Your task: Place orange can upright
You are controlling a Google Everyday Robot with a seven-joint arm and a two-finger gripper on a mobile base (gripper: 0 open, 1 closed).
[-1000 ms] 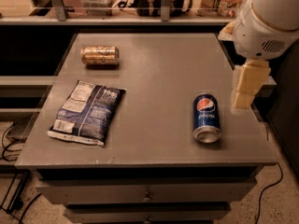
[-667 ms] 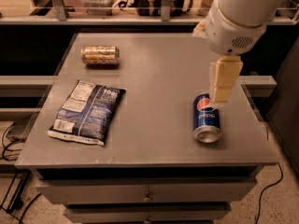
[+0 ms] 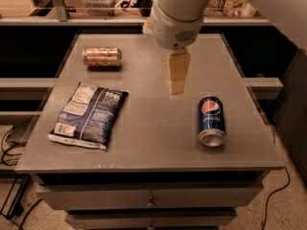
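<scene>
The orange can lies on its side at the far left of the grey table, golden-bronze with pale markings and silver ends. My gripper hangs from the white arm above the middle of the table, well to the right of the can and not touching it. Nothing shows in the gripper.
A blue Pepsi can lies on its side at the right front. A dark blue chip bag lies flat at the left front. Shelves with clutter run behind the table. Drawers sit under the tabletop.
The arm and gripper have swung left, from the table's right edge past the Pepsi can to above the table's middle. The cans and bag have not moved.
</scene>
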